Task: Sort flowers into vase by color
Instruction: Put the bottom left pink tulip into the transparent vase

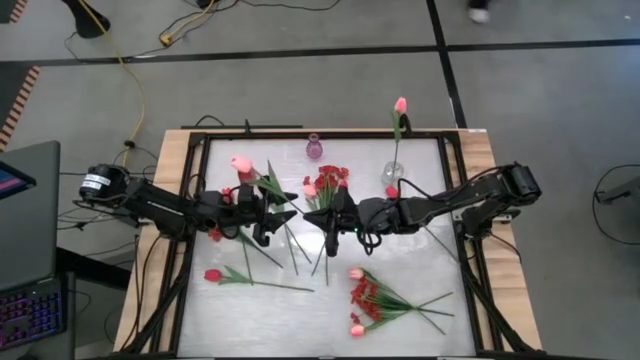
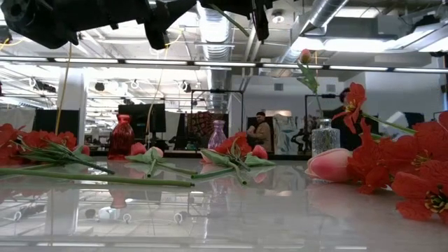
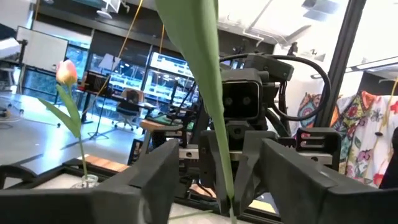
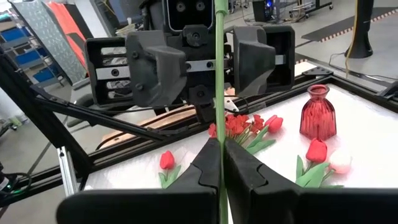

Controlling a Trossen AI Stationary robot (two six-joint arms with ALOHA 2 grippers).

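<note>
Both grippers hover high over the table's middle, facing each other. My right gripper (image 4: 221,163) (image 1: 330,225) is shut on a thin green stem (image 4: 221,93). My left gripper (image 3: 211,186) (image 1: 264,216) is open, with the same flower's long leaf (image 3: 199,74) passing between its fingers. A large pink tulip bud (image 1: 242,165) shows beside the left gripper; it looks like this stem's bud. A clear vase (image 1: 393,172) holds one pink tulip (image 1: 400,105). A purple vase (image 1: 314,148) and a red vase (image 4: 317,112) stand at the far side. My right gripper pinches the bare green stem (image 4: 221,146) between its two fingers, which lie across it. The stem is lifted clear of the table and runs on past the left gripper's open fingers (image 4: 163,70). My left gripper has the leaf (image 3: 227,193) between its fingers; whether a finger touches it, I cannot tell.
On the table lie a red tulip (image 1: 213,275) at the near left, a bunch of red blossoms with pink buds (image 1: 370,300) at the near right, and red blossoms with tulips (image 1: 325,185) in the middle. A black frame (image 1: 455,190) rims the table.
</note>
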